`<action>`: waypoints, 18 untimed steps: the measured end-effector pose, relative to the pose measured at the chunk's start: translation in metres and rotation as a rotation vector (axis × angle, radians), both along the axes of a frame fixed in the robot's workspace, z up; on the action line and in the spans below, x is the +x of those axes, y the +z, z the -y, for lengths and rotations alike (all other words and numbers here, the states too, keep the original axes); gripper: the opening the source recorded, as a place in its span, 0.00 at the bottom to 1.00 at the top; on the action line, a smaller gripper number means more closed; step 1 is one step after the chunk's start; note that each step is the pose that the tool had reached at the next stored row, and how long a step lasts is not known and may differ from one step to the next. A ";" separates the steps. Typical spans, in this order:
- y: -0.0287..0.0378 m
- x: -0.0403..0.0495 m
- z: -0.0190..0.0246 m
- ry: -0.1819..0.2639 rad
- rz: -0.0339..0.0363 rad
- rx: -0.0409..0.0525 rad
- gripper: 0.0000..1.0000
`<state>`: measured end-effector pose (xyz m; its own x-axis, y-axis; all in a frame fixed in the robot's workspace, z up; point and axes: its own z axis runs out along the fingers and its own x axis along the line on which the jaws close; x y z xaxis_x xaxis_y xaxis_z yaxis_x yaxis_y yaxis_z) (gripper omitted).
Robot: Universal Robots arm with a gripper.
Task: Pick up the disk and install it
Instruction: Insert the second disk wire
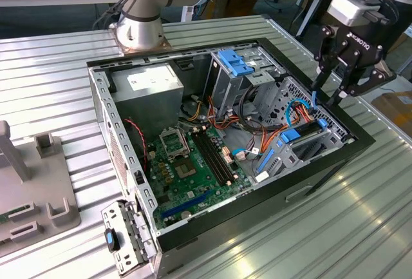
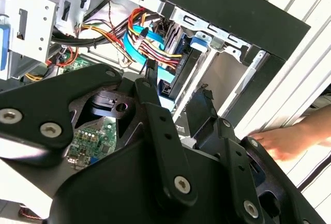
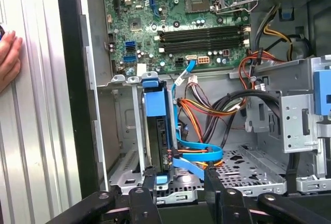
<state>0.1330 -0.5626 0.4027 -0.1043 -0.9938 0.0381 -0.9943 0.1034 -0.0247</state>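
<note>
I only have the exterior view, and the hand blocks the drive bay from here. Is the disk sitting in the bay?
Observer: Yes. In the first wrist view the disk stands on edge in the bay, with its blue carrier end toward the motherboard.
Operator: Is the hand gripping it?
Observer: No. The hand is open just off the disk's near end, and nothing is clamped between its two fingers.
Operator: Is there anything outside the case I'm missing?
Observer: Yes. Both wrist views show a person's fingers on the ribbed table, just outside the black case wall.
</note>
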 end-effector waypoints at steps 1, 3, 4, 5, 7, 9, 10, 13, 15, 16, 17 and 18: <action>0.0000 0.0000 0.0028 0.000 0.0000 0.0004 0.49; -0.0003 0.0001 0.0075 0.000 0.0000 0.0007 0.49; -0.0016 -0.0011 0.0075 0.000 0.0001 0.0005 0.49; -0.0041 -0.0021 0.0076 0.000 0.0001 0.0006 0.49; -0.0108 -0.0026 0.0076 0.000 0.0001 -0.0001 0.49; -0.0162 -0.0032 0.0076 0.000 0.0001 -0.0004 0.49; -0.0212 -0.0043 0.0076 0.000 0.0001 -0.0004 0.49; -0.0313 -0.0073 0.0080 0.000 0.0001 -0.0004 0.49; -0.0343 -0.0084 0.0082 0.000 0.0001 -0.0006 0.49; -0.0345 -0.0085 0.0082 0.000 0.0001 -0.0006 0.49; -0.0345 -0.0085 0.0082 0.000 0.0000 -0.0006 0.49; -0.0346 -0.0086 0.0082 0.000 0.0001 -0.0005 0.49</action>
<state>0.1244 -0.5709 0.3682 -0.1041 -0.9938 0.0386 -0.9943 0.1032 -0.0248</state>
